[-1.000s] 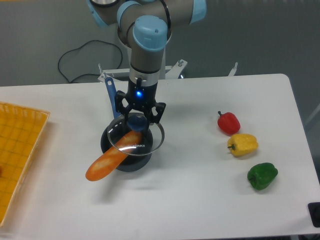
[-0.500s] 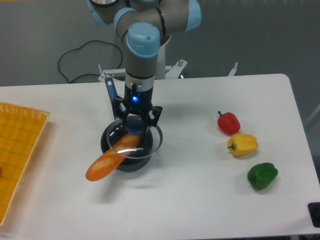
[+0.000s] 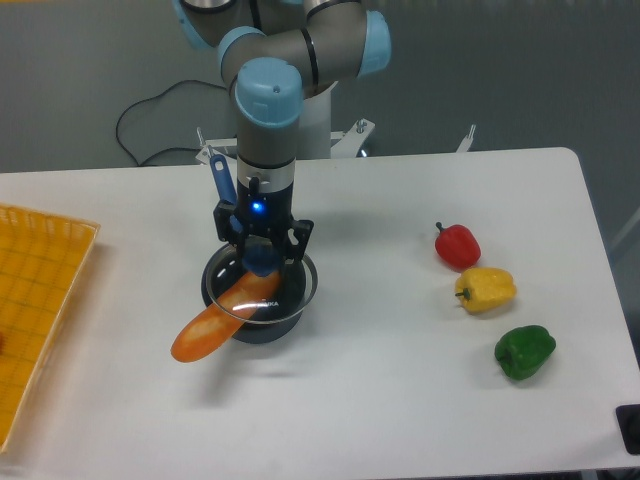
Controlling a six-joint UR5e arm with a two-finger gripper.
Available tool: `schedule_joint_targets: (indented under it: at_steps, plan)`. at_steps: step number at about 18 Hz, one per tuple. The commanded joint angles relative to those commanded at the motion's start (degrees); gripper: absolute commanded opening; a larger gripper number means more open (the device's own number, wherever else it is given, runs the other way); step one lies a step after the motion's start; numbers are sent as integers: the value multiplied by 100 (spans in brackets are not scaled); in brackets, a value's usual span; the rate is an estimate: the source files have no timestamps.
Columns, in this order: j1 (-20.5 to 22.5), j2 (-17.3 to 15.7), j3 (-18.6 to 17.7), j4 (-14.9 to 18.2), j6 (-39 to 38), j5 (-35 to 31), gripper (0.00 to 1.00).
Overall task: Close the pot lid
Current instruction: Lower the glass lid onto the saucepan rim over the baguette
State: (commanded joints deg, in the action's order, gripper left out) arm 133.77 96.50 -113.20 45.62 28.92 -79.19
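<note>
Nearest to you, on the white table (image 3: 400, 400), a green pepper (image 3: 524, 351) lies at the right side. Just behind it you see a yellow pepper (image 3: 486, 289), and behind that one a red pepper (image 3: 457, 246); the three are near each other and well apart from the pot. At the left edge you find a yellow basket (image 3: 35, 300).

Toward the middle, an orange vegetable, like a long carrot (image 3: 205, 329), leans out of the pot (image 3: 255, 322) over its front-left rim, and its outer end sticks out in the air above the table. You can see its inner part through the glass of the lid (image 3: 272, 288). This lid hangs from the gripper over the opening of the pot, and it looks a little tilted.

Above, the gripper (image 3: 261, 258) points straight down and its two fingers are clenched on the dark blue knob of the lid. Behind the pot, its blue handle (image 3: 222, 182) goes away from you, toward the base of the arm (image 3: 268, 110).
</note>
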Motion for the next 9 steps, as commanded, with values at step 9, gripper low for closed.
schedule_joint_targets:
  at_steps: [9]
  plan:
    - [-79, 53, 0, -17, -79, -17, 30]
